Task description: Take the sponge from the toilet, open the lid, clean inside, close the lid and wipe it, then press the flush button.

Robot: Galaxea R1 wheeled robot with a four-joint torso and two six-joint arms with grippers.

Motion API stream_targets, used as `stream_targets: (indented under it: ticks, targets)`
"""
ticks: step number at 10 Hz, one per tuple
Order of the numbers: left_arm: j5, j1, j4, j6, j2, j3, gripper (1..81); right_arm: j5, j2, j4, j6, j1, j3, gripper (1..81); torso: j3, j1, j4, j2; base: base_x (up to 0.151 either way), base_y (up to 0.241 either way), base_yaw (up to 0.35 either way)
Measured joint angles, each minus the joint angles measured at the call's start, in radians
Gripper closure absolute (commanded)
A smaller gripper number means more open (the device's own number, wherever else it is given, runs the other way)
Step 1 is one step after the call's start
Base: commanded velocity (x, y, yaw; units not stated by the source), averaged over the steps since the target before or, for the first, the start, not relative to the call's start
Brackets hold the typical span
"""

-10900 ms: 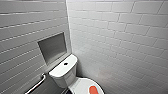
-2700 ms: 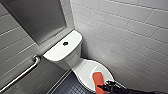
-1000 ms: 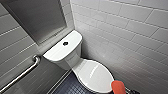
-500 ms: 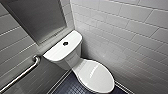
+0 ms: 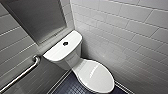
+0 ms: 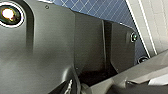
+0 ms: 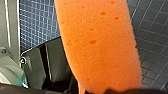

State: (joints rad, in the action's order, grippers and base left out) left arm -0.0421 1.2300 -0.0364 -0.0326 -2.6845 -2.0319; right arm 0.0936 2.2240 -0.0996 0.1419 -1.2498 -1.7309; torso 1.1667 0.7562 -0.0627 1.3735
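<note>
Right end effector grips sponge above dark tiled floor. Lid closed. Left end effector: state cannot be told.

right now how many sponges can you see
1. The orange sponge sits close before the right wrist camera, over the dark tiled floor. None lies on the toilet lid or tank top. Others could be hidden beyond the frames.
</note>
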Motion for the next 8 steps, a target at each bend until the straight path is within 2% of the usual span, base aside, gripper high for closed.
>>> stream_targets:
  ticks: [3, 5, 8]
  targets:
    - [0.001, -0.043, 0.019, -0.008, 0.034, 0.076, 1.0, 0.057, 0.063, 0.039, -0.002, -0.089, -0.040, 81.1, 0.000, 0.000, 0.000, 0.000, -0.063, 0.000, 0.000]
    - [0.004, -0.044, 0.023, -0.010, 0.037, 0.096, 1.0, 0.073, 0.127, 0.067, -0.002, -0.150, -0.067, 81.1, 0.000, 0.000, 0.000, 0.000, 0.000, 0.000, 0.000]
    - [0.006, -0.047, 0.025, -0.011, 0.040, 0.103, 1.0, 0.092, 0.131, 0.079, -0.002, -0.141, -0.073, 81.1, 0.000, 0.000, 0.000, 0.000, 0.000, 0.000, 0.000]
